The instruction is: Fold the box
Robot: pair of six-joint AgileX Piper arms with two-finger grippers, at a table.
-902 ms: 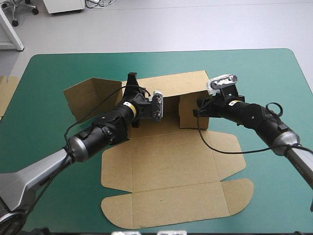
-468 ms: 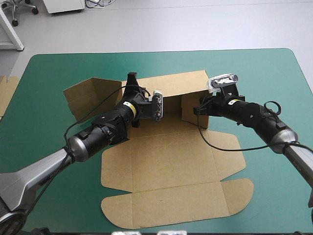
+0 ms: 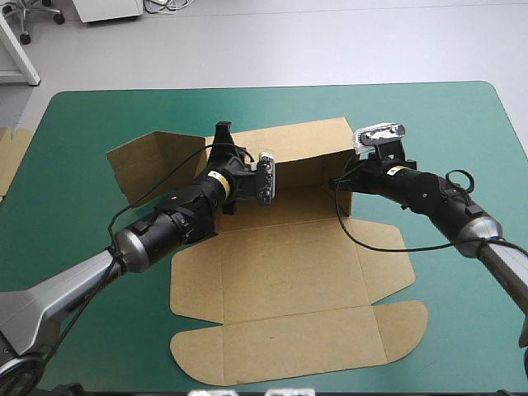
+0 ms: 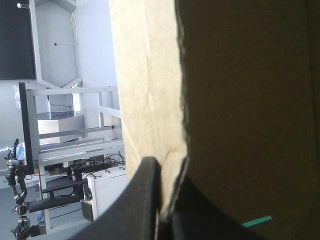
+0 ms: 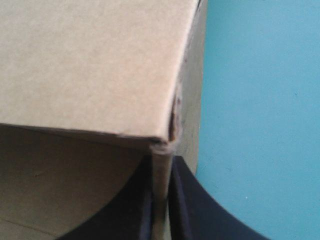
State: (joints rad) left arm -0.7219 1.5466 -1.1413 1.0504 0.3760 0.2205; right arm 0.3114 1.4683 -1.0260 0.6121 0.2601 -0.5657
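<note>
Two grippers, both on box (image 3: 289, 272). You see left gripper (image 4: 161, 175) with fingers pinching top edge of raised back wall, board sandwiched between them. Right gripper (image 5: 161, 162) fingers pinch wall at box's far right corner. Box sits mid table (image 3: 462, 115): back wall upright, left flap angled outward, lid panels flat toward near edge. Spare board (image 3: 12, 153) at table's left edge.

Bright, even light falls on my worktop (image 3: 462, 132), shadows soft. By my left fingers (image 4: 142, 200) the inner face of the box (image 4: 240, 90) lies in deep shade.
</note>
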